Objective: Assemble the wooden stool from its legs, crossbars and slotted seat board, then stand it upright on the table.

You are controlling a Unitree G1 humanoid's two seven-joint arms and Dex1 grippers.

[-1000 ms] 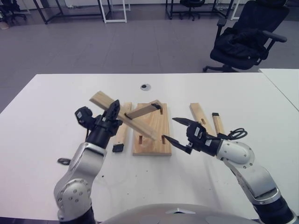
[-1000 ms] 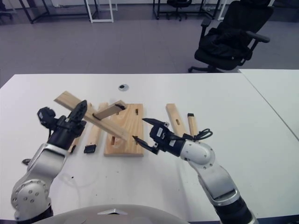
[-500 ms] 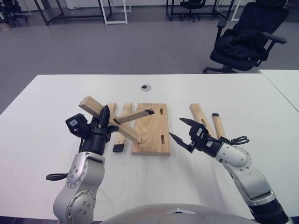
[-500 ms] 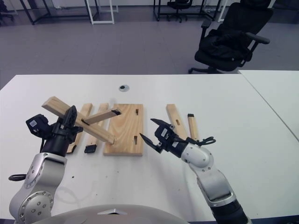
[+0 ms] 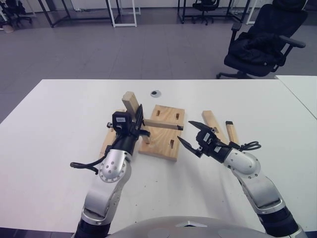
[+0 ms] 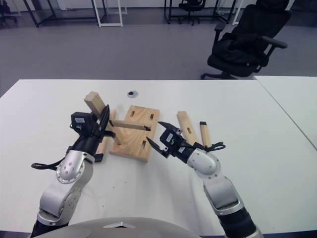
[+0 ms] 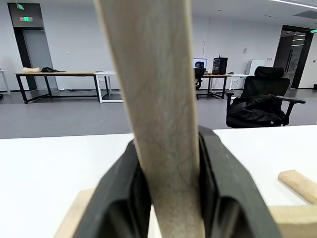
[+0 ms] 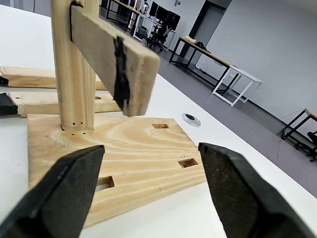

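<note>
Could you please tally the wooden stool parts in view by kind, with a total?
Slotted seat board: 1
Leg held in the left gripper: 1
Crossbar joined to that leg: 1
Loose bars left of the board: 2
Loose bars right of the board: 2
Total: 7

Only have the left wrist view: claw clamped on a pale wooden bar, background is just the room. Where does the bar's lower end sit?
Observer: The pale wooden leg in the left claw stands roughly upright on the flat slotted wooden seat board, near its left edge. Can't tell if it's in a slot.
Operator: Is the other claw in the way?
Observer: No. The right claw is open and empty, at the board's right edge, apart from the leg.
</note>
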